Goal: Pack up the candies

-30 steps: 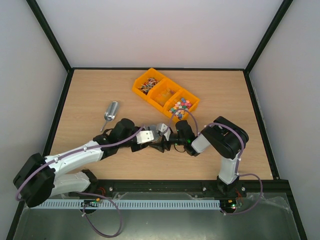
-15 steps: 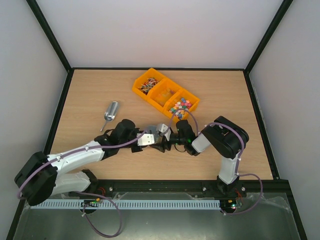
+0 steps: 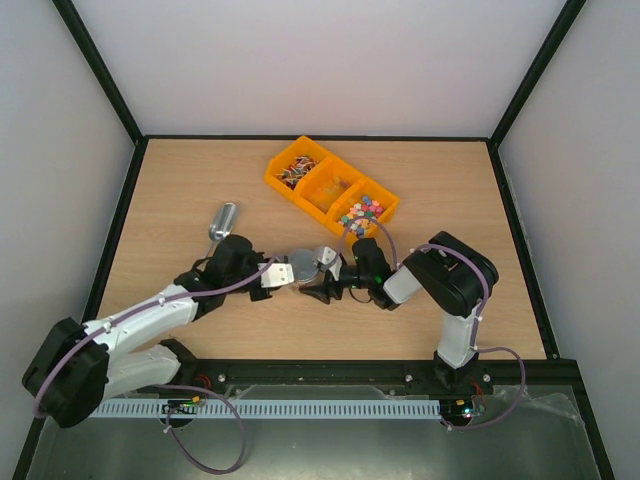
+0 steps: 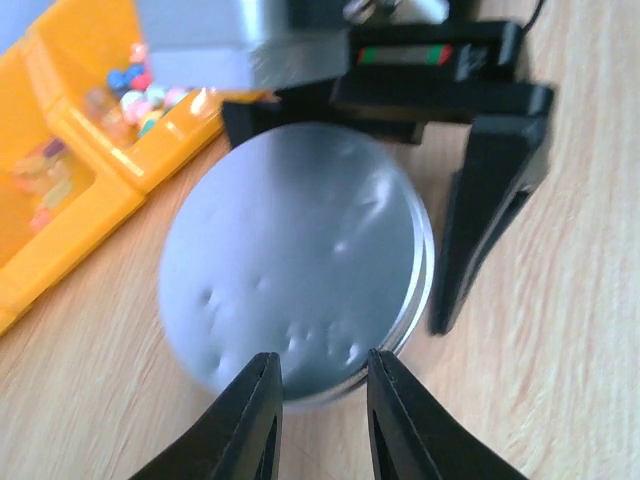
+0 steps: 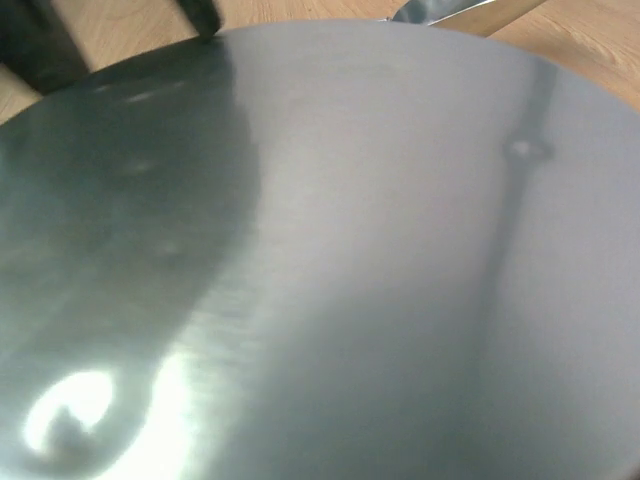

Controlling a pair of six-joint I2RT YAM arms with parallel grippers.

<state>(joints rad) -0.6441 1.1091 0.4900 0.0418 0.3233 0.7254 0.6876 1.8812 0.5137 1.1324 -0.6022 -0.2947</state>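
Observation:
The candies lie in three orange bins: red-white-dark pieces (image 3: 294, 168), amber pieces (image 3: 330, 188) and pastel cubes (image 3: 362, 211). The pastel cubes (image 4: 135, 90) also show in the left wrist view. A grey round tin (image 3: 318, 261) with its lid on sits on the table. My right gripper (image 3: 324, 283) straddles the tin (image 4: 295, 280), with its black fingers (image 4: 490, 200) at the sides. My left gripper (image 4: 320, 400) is open and empty, with its tips at the tin's near edge. The lid (image 5: 350, 250) fills the right wrist view and hides the right fingers there.
A silver metal scoop (image 3: 222, 222) lies on the table, left of the bins and just beyond my left arm. The orange bins (image 3: 300, 205) stand in a diagonal row right behind the tin. Black frame rails edge the wooden table (image 3: 180, 180).
My left gripper has drawn back to the left, away from the tin. The tin and my right gripper have stayed in place.

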